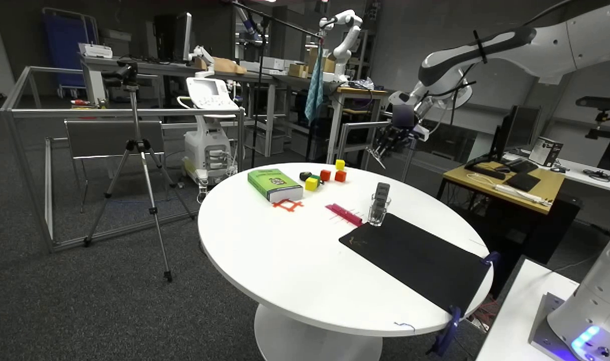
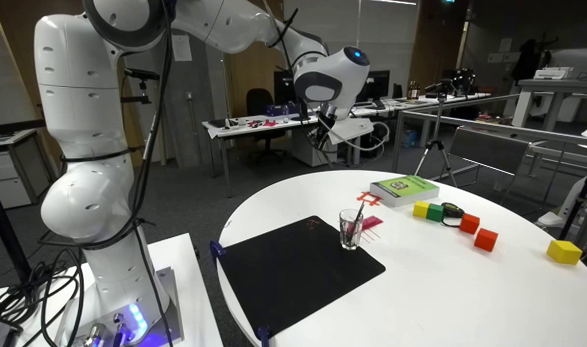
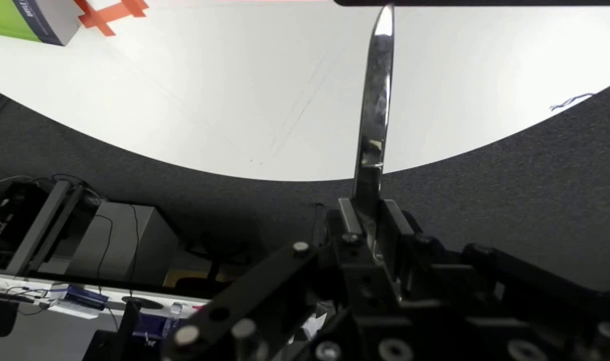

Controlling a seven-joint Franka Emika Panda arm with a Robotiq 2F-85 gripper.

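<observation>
My gripper [image 3: 370, 215] is shut on a shiny metal table knife [image 3: 375, 110], whose blade points out from the fingers. The part between the fingers is mostly hidden. In both exterior views the gripper [image 1: 380, 146] [image 2: 319, 140] is in the air near the round table's edge, with the knife [image 1: 378, 159] [image 2: 328, 159] tilted down. The knife touches nothing else that I can see. A clear glass [image 1: 376, 215] [image 2: 349, 231] stands on the corner of a black mat [image 1: 420, 260] [image 2: 298, 274]. A dark utensil [image 2: 359, 212] leans in the glass.
On the white table [image 1: 284, 271] lie a green book [image 1: 274, 183], a red tape outline [image 1: 287, 204], a pink strip [image 1: 346, 214], a tape measure [image 2: 452, 210] and several yellow, green and red cubes [image 2: 486, 239]. Blue clamps [image 1: 450, 331] hold the mat at the table edge.
</observation>
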